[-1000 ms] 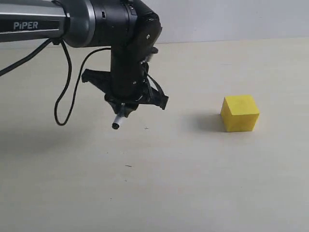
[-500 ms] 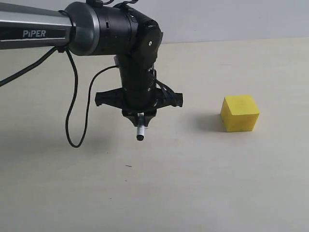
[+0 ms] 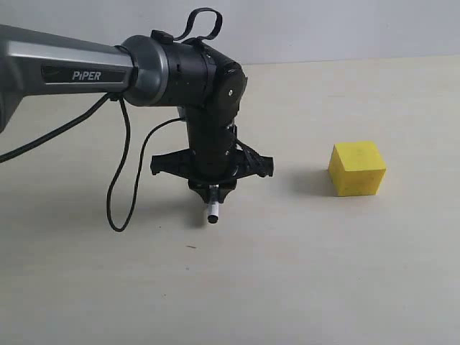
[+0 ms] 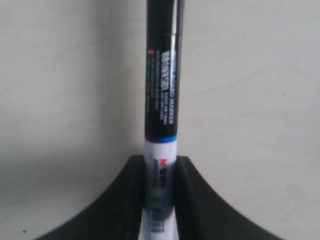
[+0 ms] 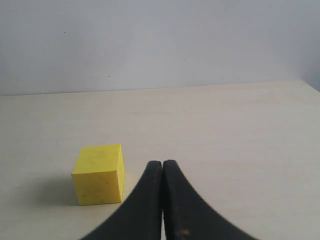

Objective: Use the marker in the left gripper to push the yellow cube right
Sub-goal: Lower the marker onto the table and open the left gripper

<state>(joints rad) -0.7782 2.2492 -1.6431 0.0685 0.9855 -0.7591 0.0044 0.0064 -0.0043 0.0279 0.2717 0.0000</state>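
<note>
The yellow cube rests on the pale table at the right of the exterior view, well apart from the arm; the right wrist view shows the yellow cube too. My left gripper points down near the middle, shut on the marker, whose lower end hangs just above the table, left of the cube. In the left wrist view the marker runs from between the black jaws out over the table. My right gripper is shut and empty, held well above the table.
The pale table spreads flat around both things. A loose black cable hangs from the left arm. A light wall runs along the table's far edge.
The left arm has swung right and come lower, carrying the marker closer to the table and a little nearer the cube. The cube has not moved.
</note>
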